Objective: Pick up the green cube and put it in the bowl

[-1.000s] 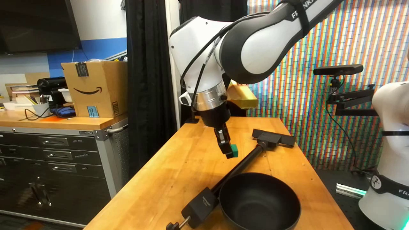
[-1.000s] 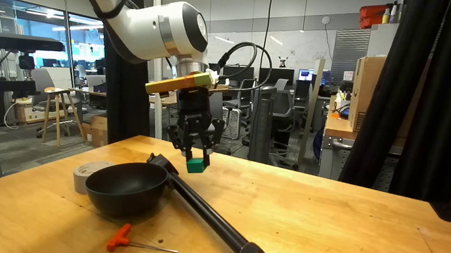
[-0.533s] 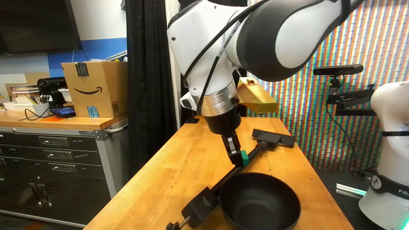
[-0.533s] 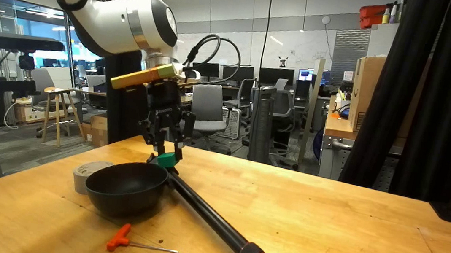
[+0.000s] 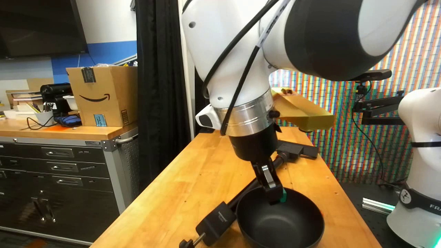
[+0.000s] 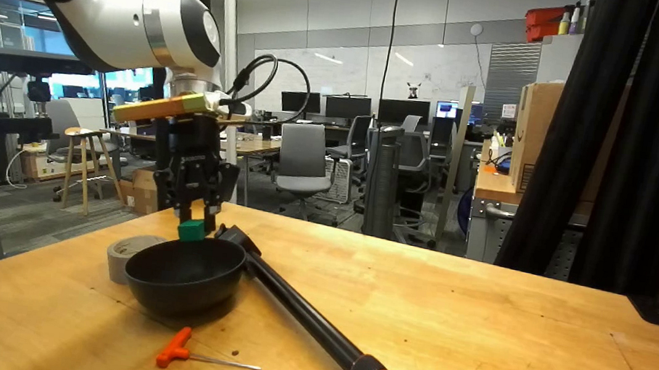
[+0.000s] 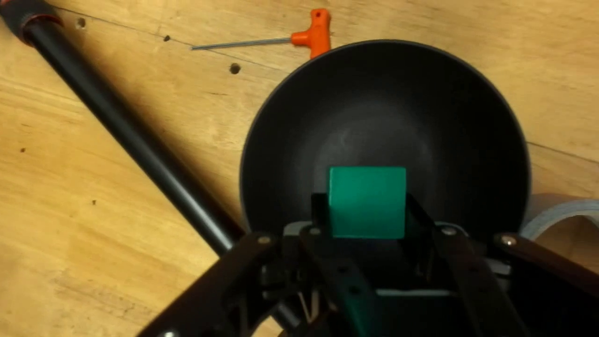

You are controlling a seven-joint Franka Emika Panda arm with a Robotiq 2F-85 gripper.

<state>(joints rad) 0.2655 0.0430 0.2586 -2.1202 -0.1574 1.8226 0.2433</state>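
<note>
Wooden tabletop (image 6: 444,322), gripper (image 7: 367,208) clamped on green cube (image 7: 367,202), bowl (image 7: 388,121) partly hidden beneath

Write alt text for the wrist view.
The gripper holds a green cube over a black bowl. On the wooden table lie a black pole, left; an orange-handled tool, top; and part of a tape roll, right.

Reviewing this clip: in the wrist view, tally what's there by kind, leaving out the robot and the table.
Green cube: 1
Black bowl: 1
Black pole: 1
Orange-handled tool: 1
Tape roll, partly out of frame: 1
Total: 5
</note>
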